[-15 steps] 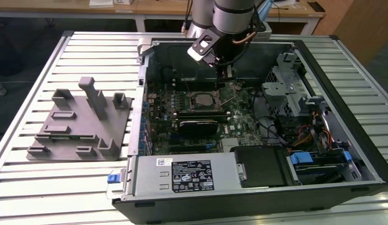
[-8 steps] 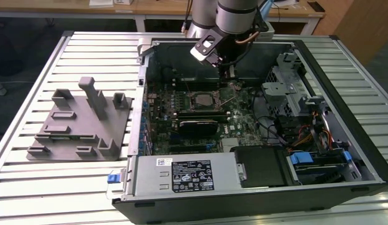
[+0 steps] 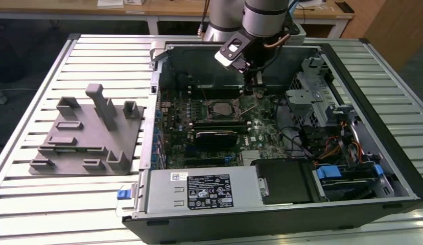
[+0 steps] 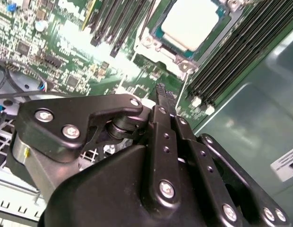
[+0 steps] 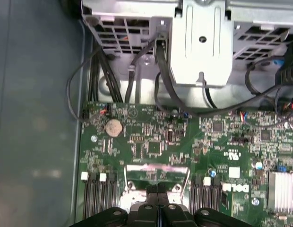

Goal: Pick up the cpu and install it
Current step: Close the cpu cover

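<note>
- A single robot gripper (image 4: 161,92) reaches into an open computer case (image 3: 266,224), low over the green motherboard (image 4: 66,61).
- The black fingers (image 4: 160,123) are pressed flat together with no gap and nothing between them. Both wrist views show the two tips meeting in one thin seam.
- The cpu (image 4: 189,23) is not in the grasp. It lies flat in its socket, just ahead of the fingertips and below them, clear of any contact.
- A silvery metal socket frame (image 4: 151,41) surrounds the chip. Rows of dark memory slots (image 4: 231,61) run along the side of the socket, beyond the fingertips.
- Appearance: a small, thin square with a pale, silvery-white metal top and rounded corners. A narrow teal-green edge shows around the lid. It looks level in the socket, so judged from this the placing seems done.
- Handling, as a judgement: the chip should be light and rigid, but delicate on its underside and at the socket contacts.
- The smooth metal top probably offers little grip.
- The safest hold would be on two opposite edges of the rim, fingers straddling the lid, keeping it level.
</note>
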Robot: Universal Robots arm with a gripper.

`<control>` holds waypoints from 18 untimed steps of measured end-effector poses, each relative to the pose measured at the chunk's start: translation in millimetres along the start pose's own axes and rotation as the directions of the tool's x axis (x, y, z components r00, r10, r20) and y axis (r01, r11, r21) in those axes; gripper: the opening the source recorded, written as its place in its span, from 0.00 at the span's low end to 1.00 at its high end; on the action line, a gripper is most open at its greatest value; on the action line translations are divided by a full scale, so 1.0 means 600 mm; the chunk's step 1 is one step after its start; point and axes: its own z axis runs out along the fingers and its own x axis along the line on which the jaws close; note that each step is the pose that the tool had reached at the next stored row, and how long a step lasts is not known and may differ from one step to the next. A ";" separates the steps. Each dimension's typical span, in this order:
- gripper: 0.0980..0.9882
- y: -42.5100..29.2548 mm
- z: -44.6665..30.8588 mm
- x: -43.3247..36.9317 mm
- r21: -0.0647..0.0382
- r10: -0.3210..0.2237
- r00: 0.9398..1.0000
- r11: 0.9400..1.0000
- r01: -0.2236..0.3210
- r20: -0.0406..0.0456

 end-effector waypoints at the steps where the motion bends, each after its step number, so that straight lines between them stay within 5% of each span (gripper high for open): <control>1: 0.01 0.004 0.000 0.000 0.000 0.000 1.000 1.000 0.000 0.000; 13: 0.01 0.056 0.002 -0.002 0.000 0.000 1.000 1.000 0.000 0.000; 18: 0.01 0.066 0.004 -0.003 0.000 0.000 1.000 1.000 0.000 0.000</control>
